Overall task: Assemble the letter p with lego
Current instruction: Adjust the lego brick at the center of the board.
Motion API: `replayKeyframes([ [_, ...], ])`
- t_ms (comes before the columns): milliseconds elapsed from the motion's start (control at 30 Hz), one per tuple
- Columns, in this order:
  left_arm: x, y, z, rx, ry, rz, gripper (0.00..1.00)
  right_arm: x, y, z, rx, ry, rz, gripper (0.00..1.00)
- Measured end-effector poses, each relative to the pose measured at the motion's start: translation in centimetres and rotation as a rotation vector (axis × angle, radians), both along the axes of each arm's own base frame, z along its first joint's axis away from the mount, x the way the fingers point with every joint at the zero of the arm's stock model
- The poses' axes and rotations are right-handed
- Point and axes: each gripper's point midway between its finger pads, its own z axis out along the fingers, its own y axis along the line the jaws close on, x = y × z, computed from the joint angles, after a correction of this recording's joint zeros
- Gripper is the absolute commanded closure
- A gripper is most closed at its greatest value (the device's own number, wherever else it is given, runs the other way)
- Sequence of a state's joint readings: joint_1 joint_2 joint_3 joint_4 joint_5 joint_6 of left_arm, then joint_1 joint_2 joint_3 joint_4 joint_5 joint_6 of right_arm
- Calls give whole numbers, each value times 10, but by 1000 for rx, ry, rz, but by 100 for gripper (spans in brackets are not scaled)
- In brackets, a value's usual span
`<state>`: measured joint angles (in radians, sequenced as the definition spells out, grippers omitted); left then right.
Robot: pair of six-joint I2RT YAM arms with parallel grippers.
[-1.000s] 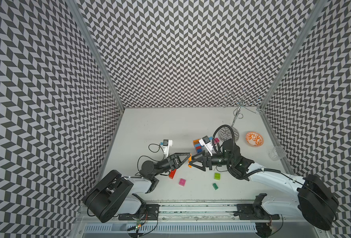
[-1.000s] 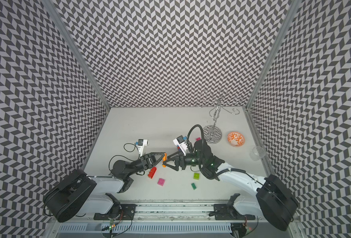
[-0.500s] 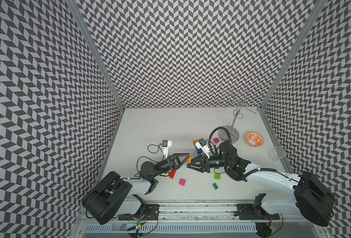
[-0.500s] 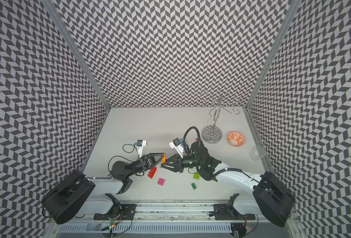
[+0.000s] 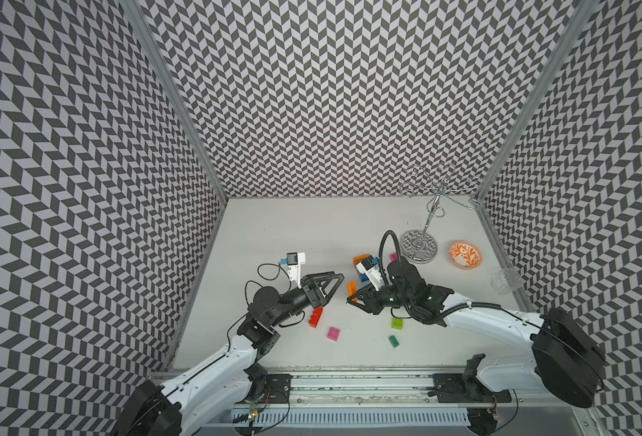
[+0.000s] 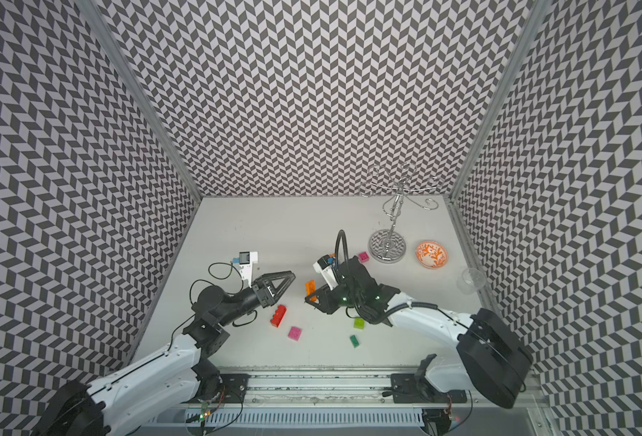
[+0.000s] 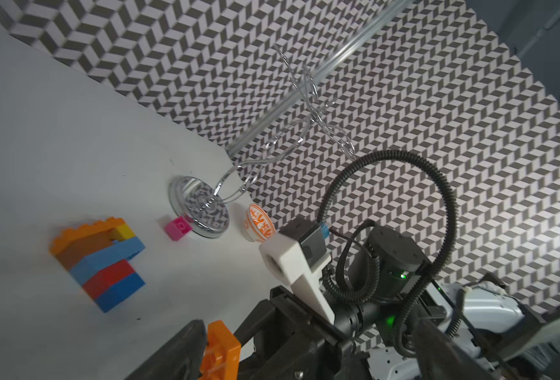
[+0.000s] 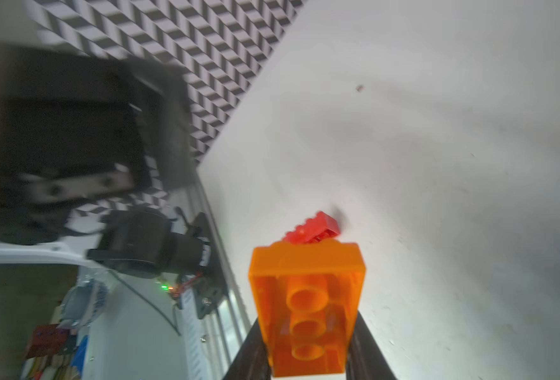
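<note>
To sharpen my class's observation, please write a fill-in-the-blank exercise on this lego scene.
1. The right pincer is shut on an oblong brick coloured ___.
2. The left pincer stands wide ___.
3. Between the wire stand and the clear cup sits a patterned ___.
4. The red brick lies nearer the ___ arm.
Missing words: orange; open; bowl; left.

Stereo pair overhead, shared scene; wrist cameras close.
</note>
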<state>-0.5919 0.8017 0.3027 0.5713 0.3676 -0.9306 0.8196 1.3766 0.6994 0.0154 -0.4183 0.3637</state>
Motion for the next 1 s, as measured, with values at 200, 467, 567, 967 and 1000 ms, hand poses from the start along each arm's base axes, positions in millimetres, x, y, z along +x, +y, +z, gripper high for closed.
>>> replayKeyframes([
  [200, 16, 33, -34, 198, 99, 182, 0, -6, -8, -62, -285, 14, -14, 70],
  [467, 14, 56, -92, 350, 262, 253, 0, 8, -8, -96, -521, -66, -18, 69],
  [567, 10, 62, -108, 380, 300, 262, 0, 15, -7, -100, -561, -98, -21, 66],
  [967, 9, 76, -126, 460, 338, 307, 0, 29, -12, -104, -665, -187, -46, 40],
  [1000, 9, 77, -127, 468, 341, 308, 0, 30, -13, -103, -668, -192, -50, 38],
])
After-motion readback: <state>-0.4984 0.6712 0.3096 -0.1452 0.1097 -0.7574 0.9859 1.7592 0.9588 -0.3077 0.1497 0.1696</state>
